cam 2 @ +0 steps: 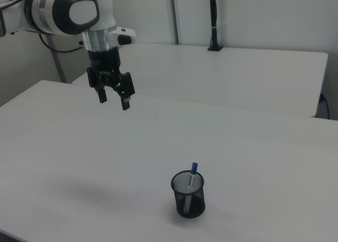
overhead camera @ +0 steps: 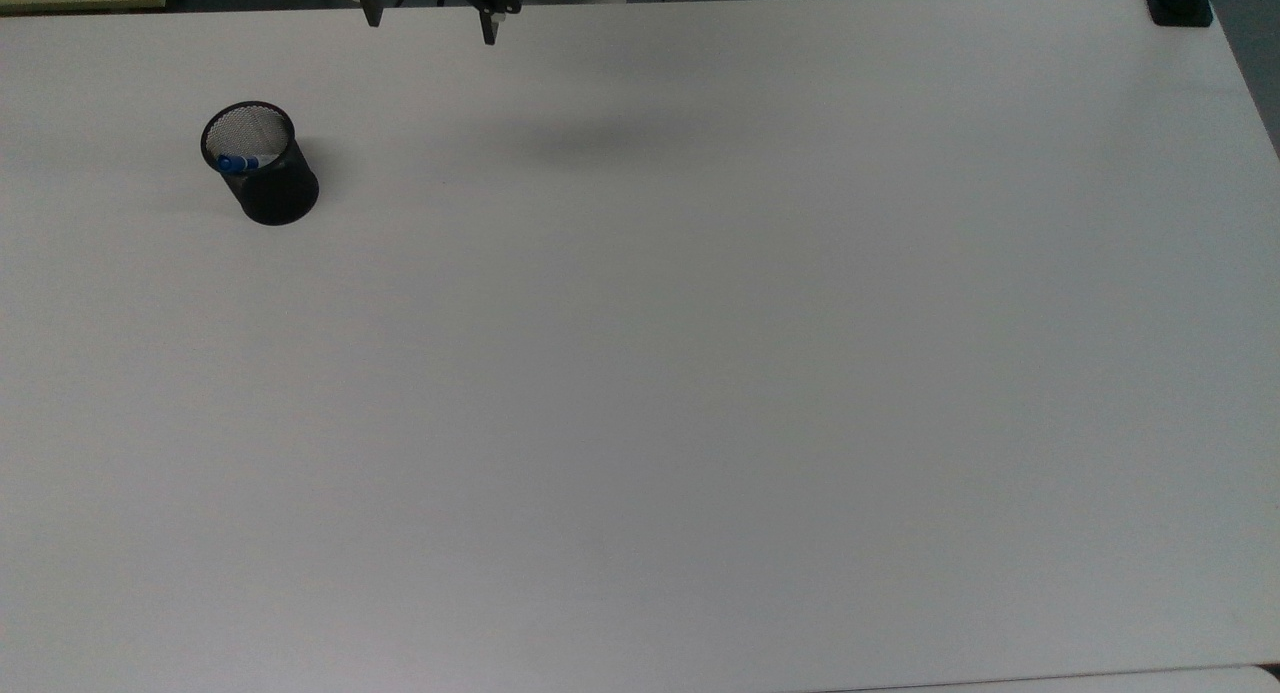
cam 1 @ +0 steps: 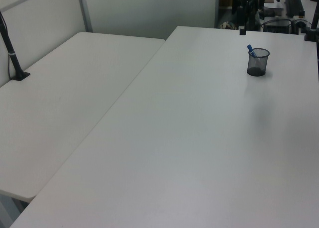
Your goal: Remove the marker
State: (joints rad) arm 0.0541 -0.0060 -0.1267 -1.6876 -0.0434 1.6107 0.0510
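Right view: pincer (cam 2: pixel 113 98) spread, empty, high over the worktop (cam 2: pixel 253 163).
Marker (cam 2: pixel 193 173): upright in the cup (cam 2: pixel 188 195), at the pincer's 5 o'clock, well apart.
Risk: a finger clipping the rim could tip the light cup.

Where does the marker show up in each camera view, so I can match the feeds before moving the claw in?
Top view: the marker lies in the upper left, inside the black mesh cup.
Left view: upper right, the marker's blue end poking above the cup's rim.
Right view: lower centre, the marker standing in the cup.
Shared landmark: the mesh cup.
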